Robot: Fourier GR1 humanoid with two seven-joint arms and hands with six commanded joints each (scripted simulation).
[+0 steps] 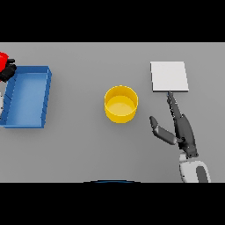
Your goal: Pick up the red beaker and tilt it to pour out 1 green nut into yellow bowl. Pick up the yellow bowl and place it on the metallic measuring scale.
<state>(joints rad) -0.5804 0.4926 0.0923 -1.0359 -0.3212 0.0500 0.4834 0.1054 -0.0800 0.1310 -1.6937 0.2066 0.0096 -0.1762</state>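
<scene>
The yellow bowl (121, 103) stands upright near the table's middle; I cannot make out a nut inside it. The metallic measuring scale (169, 76), a flat pale square, lies to its right and farther back. My right hand (182, 127) is open, fingers straight and pointing toward the scale's near edge, thumb spread toward the bowl, touching neither. At the far left edge the red beaker (3, 59) shows only partly, with my left hand (9, 70) curled around it above the far left corner of the blue tray.
A blue rectangular tray (26, 96) sits at the left side of the grey table, beside the left hand and beaker.
</scene>
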